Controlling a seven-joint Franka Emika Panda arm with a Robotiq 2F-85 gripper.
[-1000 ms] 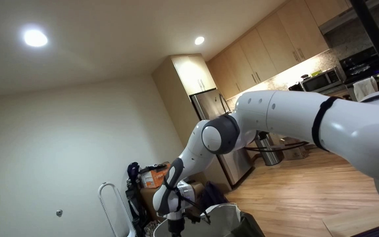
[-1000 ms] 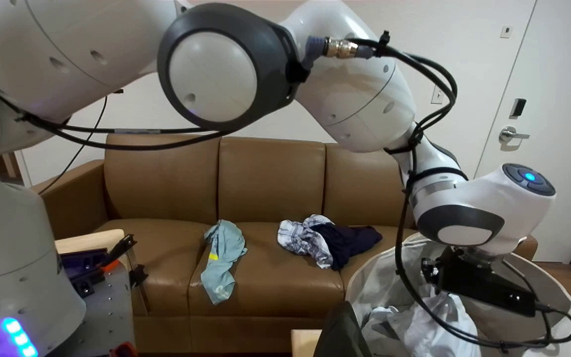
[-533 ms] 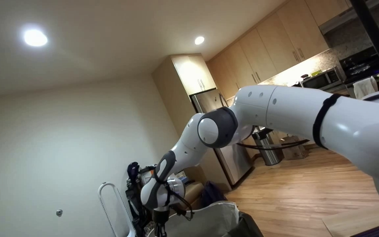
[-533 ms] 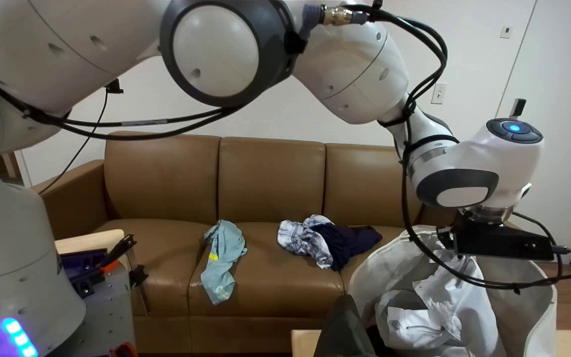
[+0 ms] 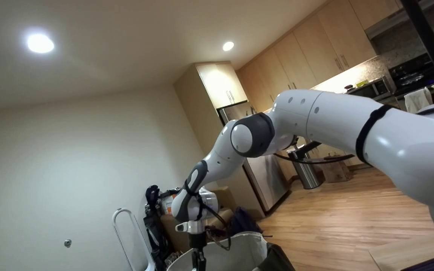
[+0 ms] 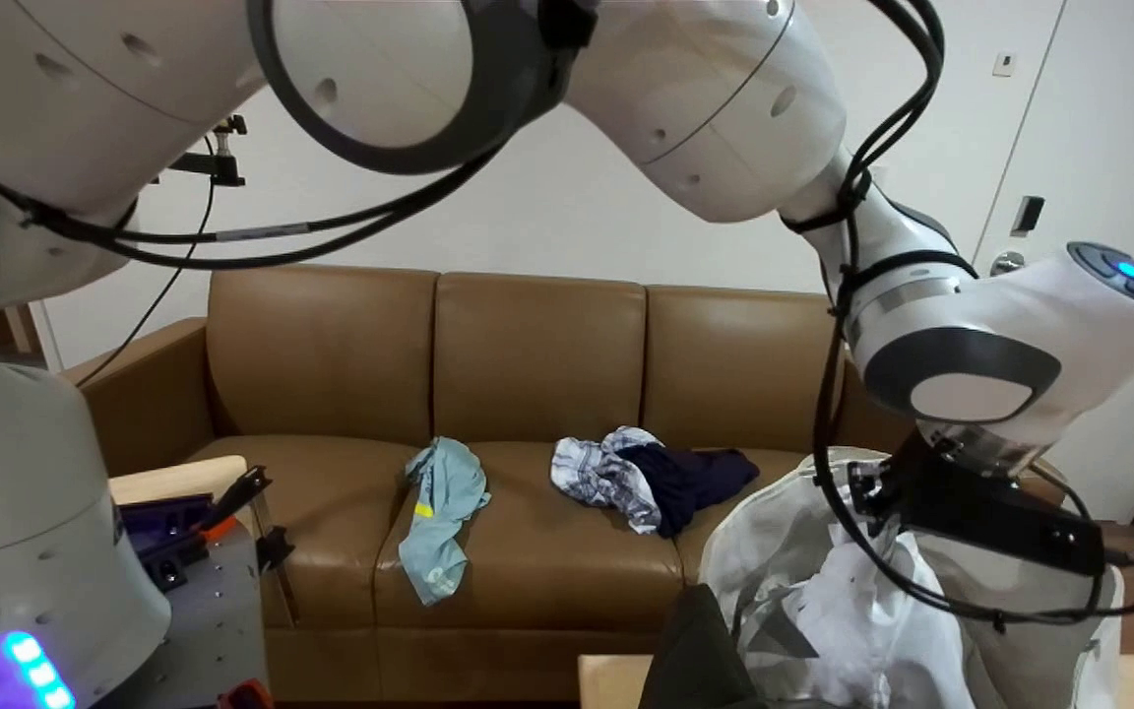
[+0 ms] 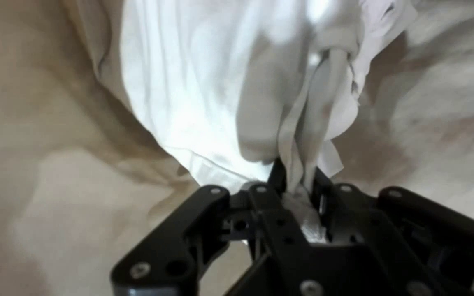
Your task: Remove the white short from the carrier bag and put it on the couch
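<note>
The white short (image 6: 852, 611) is a crumpled white cloth that hangs from my gripper (image 7: 298, 176), its lower part inside the carrier bag (image 6: 1020, 650). In the wrist view the short (image 7: 204, 102) has a narrow twisted fold pinched between my black fingers (image 7: 277, 176). The bag is pale grey-white, soft and wide-mouthed; it also shows in an exterior view (image 5: 239, 250). There my gripper (image 5: 199, 259) points down at the bag's mouth. In an exterior view the fingers are mostly hidden behind the black wrist camera. The brown couch (image 6: 537, 354) stands behind, left of the bag.
A blue-grey garment (image 6: 444, 522) lies on the couch's middle seat edge. A patterned cloth (image 6: 606, 483) and a navy cloth (image 6: 695, 483) lie to its right. A dark flap (image 6: 695, 660) stands at the bag's near left side, by a wooden surface (image 6: 616, 679). Black cables (image 6: 852, 532) loop beside the wrist.
The arm has risen, and the hand has shifted right in an exterior view over the last half second. The white short has been drawn upward with the gripper and hangs more stretched.
</note>
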